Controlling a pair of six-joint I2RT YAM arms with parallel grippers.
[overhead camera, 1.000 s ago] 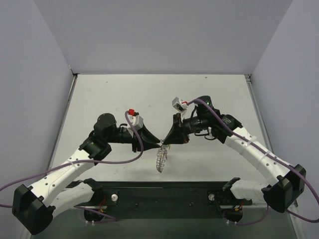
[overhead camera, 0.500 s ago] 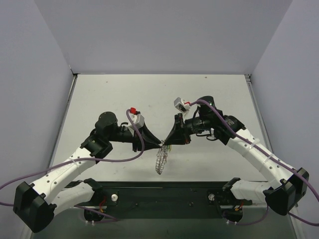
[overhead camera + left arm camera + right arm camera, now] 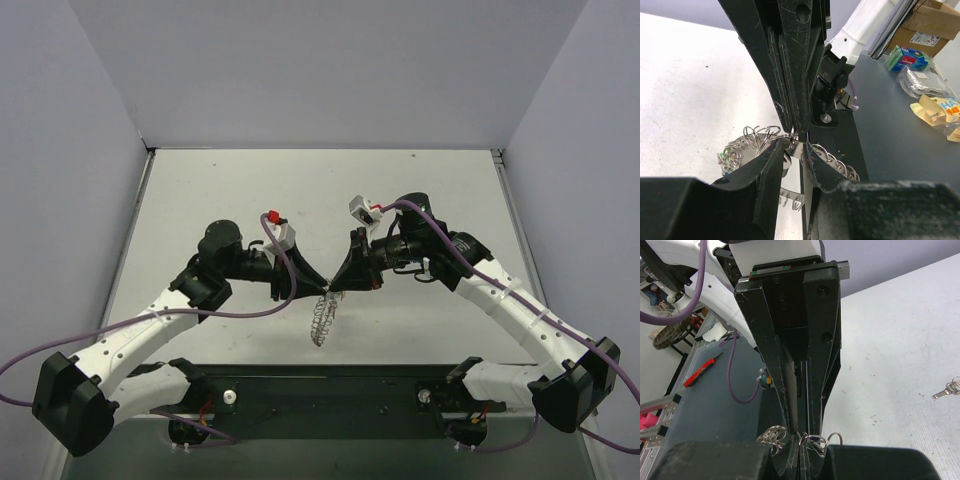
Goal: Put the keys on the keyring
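- Reaching in from the left over the pale table (image 3: 200, 200), the left gripper (image 3: 316, 284) points its tips toward the middle, nose to nose with its partner.
- Its jaws stand a narrow way apart. Bright wire sits in the gap, but whether they are clamping it cannot be told.
- In the left wrist view a toothed key blade (image 3: 791, 196) shows low in that gap, nearer the camera.
- The keyring (image 3: 321, 320), a floppy silvery coil, dangles from the spot where the two grippers meet, sagging toward the near edge of the table. In the wrist views its loops spill out on both sides of the fingertips.
- Coming from the right, the right gripper (image 3: 337, 288) is pinched nearly closed, nipping the keyring's wire at its very tip, just beside the left gripper's tips.
- Far right in the right wrist view, one loose key (image 3: 946, 391) lies flat on the table, well apart from both grippers.
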